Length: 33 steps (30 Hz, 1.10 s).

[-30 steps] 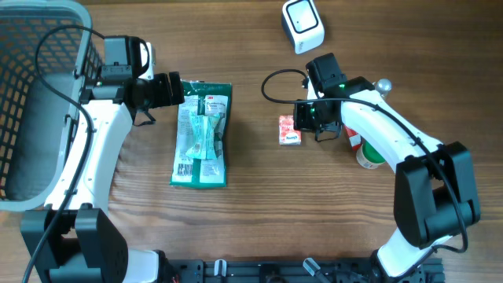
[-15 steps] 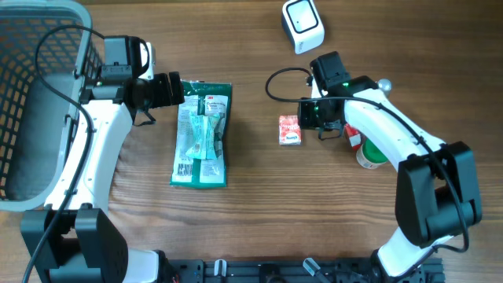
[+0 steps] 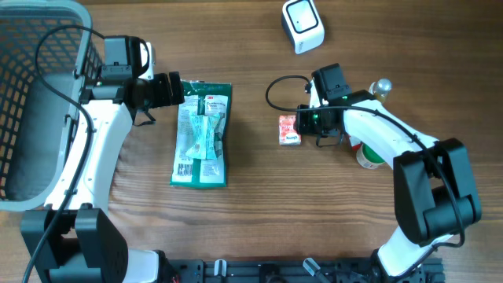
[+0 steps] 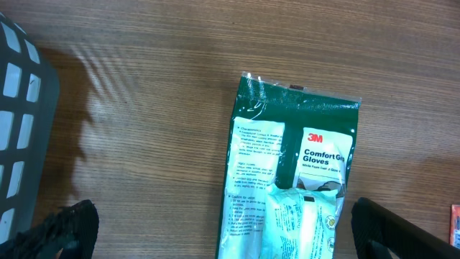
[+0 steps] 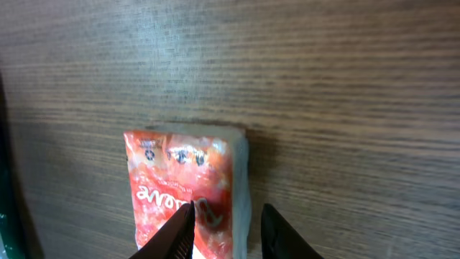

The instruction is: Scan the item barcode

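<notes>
**Right gripper** (image 5: pixel 226 232): jaws parted narrowly, straddling the right edge of a red packet (image 5: pixel 183 180) that lies flat on the surface (image 5: pixel 323 86). One finger overlaps the wrapper; whether it touches cannot be told, and the packet is not lifted.

**Left gripper** (image 4: pixel 223 230): jaws spread wide, grasping nothing, near the top end of a green glove pack (image 4: pixel 295 180) lying flat, left of the packet.

**Basket** (image 3: pixel 47 16): at the surface's left end beside the left arm; only its mesh floor shows inside.

**Scanner** (image 3: pixel 302 25): at the far edge, apart from the packet.
</notes>
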Each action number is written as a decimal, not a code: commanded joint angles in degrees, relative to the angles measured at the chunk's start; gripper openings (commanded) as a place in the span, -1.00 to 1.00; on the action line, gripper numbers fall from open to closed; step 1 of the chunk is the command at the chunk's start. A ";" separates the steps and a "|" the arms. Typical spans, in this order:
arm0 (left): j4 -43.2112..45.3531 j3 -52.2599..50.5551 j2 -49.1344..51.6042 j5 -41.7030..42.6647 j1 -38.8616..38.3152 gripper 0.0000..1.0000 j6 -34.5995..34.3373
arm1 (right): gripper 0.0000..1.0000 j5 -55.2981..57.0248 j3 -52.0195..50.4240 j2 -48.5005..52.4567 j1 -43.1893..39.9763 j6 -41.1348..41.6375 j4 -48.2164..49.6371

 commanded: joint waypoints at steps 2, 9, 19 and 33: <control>0.13 0.39 -0.22 0.46 0.20 1.00 0.94 | -0.40 -2.08 -0.66 1.70 -0.04 0.42 0.39; 0.13 0.39 -0.22 0.46 0.20 1.00 0.94 | -0.51 -1.92 -0.66 4.50 -0.04 0.48 0.35; 0.15 0.39 -0.22 0.46 0.20 1.00 0.94 | -0.92 -23.96 0.50 -0.85 -3.43 -4.94 0.00; 0.13 0.39 -0.22 0.46 0.20 1.00 0.94 | -0.92 -78.44 0.39 -3.21 -6.36 -22.25 0.26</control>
